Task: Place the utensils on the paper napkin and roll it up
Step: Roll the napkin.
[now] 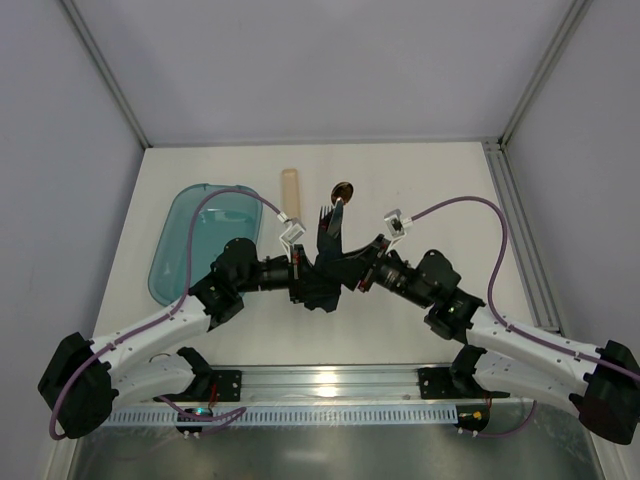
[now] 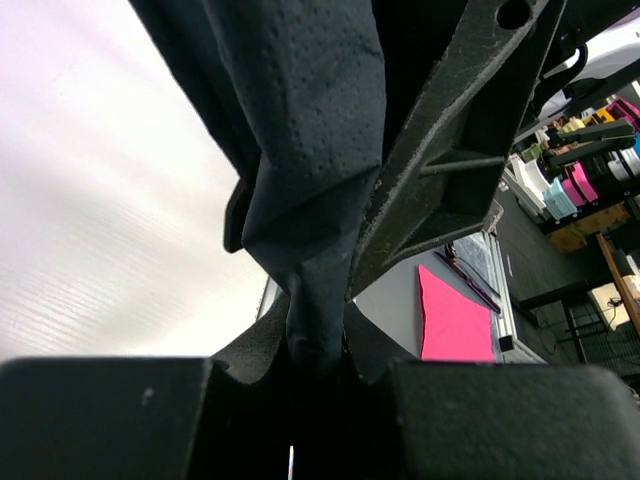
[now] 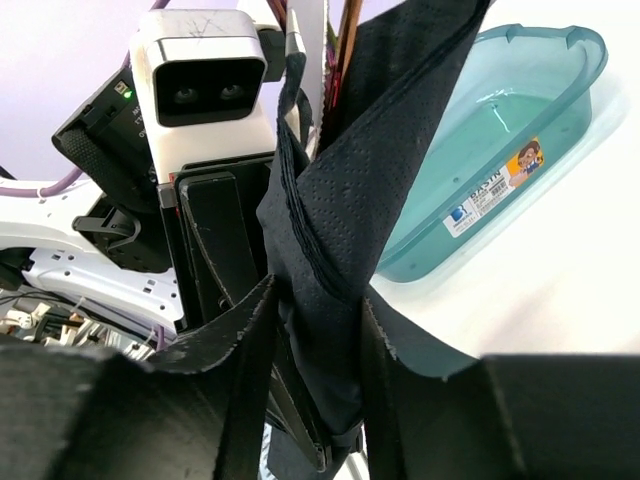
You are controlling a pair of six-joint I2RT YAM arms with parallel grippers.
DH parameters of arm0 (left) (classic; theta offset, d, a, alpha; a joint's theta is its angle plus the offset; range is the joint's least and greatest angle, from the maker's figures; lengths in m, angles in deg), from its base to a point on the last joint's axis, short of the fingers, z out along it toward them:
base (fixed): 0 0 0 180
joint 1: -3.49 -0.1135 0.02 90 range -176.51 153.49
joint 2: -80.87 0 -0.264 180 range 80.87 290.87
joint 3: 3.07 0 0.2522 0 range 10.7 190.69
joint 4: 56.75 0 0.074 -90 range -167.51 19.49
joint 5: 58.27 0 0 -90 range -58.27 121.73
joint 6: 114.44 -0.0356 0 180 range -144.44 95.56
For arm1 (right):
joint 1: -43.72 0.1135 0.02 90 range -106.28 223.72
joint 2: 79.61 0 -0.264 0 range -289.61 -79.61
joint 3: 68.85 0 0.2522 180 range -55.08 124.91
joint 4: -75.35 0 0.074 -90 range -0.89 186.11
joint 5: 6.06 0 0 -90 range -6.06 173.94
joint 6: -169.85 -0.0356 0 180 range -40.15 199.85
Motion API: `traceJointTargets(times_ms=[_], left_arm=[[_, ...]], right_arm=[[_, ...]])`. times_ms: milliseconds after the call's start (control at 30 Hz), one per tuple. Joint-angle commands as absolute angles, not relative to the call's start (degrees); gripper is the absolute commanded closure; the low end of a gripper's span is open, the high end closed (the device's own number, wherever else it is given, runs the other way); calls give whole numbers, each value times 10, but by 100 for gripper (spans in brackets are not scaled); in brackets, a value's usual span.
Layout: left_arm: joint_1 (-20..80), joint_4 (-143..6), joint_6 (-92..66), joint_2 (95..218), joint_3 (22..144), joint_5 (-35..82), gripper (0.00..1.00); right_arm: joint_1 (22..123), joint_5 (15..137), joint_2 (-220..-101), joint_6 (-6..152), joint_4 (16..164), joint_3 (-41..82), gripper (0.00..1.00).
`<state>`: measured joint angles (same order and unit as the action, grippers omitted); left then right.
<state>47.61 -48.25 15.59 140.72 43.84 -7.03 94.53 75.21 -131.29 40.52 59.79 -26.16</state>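
Clamping thin dark navy paper napkin (image 1: pixel 328 245) mid-frame: left gripper (image 2: pixel 315 350), right gripper (image 3: pixel 318 340) both. Soft, tearable; squeeze around slim copper-coloured metal utensils (image 1: pixel 341 192), probably slippery.

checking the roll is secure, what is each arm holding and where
The crumpled dark navy paper napkin, wrapped around copper-coloured metal utensils: the left jaws and right jaws both pinch its bunched lower end.

White table (image 1: pixel 450 172), teal tub (image 1: pixel 215 220), wooden stick (image 1: pixel 289 193)
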Motion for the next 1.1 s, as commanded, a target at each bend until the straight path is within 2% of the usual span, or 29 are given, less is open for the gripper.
traceJointTargets(times_ms=[0,167,200,333,400,433,500,567,600,633,767,1067], left_arm=[[476,-440,147,1395,457,-89,100],[475,-442,148,1395,455,-90,100],[475,-442,148,1396,454,-88,100],[476,-445,148,1400,454,-88,99],[475,-445,149,1405,456,-85,92],[475,-447,149,1405,456,-83,85],[475,-448,150,1406,456,-79,82],[476,-448,152,1407,457,-73,66],[476,-448,152,1408,457,-72,64],[476,-443,156,1411,458,-73,57],[476,-434,158,1410,459,-71,48],[476,-395,169,1404,459,-61,44]], right_arm=[[943,744,-1311,401,540,-261,65],[943,738,-1300,400,509,-270,78],[943,739,-1298,400,505,-271,84],[942,745,-1287,399,495,-274,96],[941,745,-1284,399,490,-273,96],[941,744,-1283,399,489,-271,96],[941,738,-1282,400,489,-268,96],[941,734,-1282,399,478,-269,96],[941,732,-1282,399,478,-269,96],[942,730,-1282,397,468,-270,96],[940,728,-1286,394,462,-271,96],[942,725,-1296,389,451,-271,96]])
